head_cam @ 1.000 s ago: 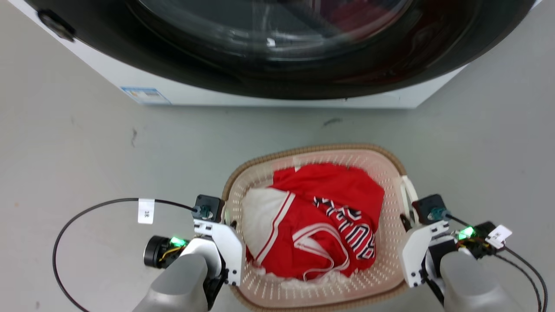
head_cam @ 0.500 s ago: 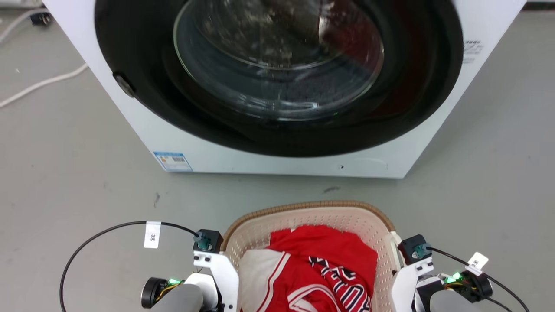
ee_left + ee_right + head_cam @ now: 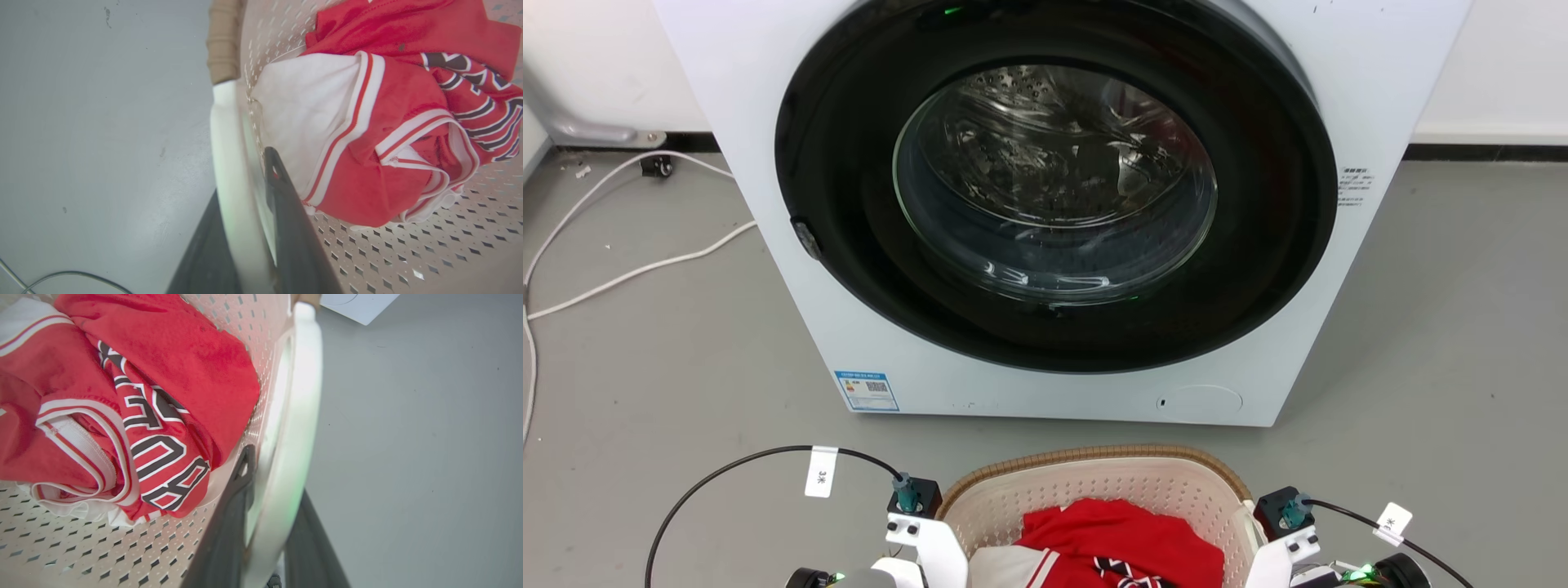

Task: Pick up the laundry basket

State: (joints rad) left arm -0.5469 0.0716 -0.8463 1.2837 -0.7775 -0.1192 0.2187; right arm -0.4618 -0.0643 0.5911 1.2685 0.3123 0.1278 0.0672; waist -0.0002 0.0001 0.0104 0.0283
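Left gripper point(image 3: 243, 175) is clamped on the white left handle point(image 3: 226, 134) of the laundry basket point(image 3: 1086, 490), with one dark finger seen on each side of the loop. Right gripper point(image 3: 276, 473) is likewise closed over the right handle point(image 3: 300, 396), its inner finger lying against the perforated wall. The basket is held between both grippers, near the front of the washing machine point(image 3: 1029, 400). Contact with the grey floor point(image 3: 645, 367) cannot be told. A red jersey point(image 3: 1123, 535) is heaped inside, with its white panel lying by the left-handle side.

Half the laundry basket point(image 3: 1094, 488) off-frame
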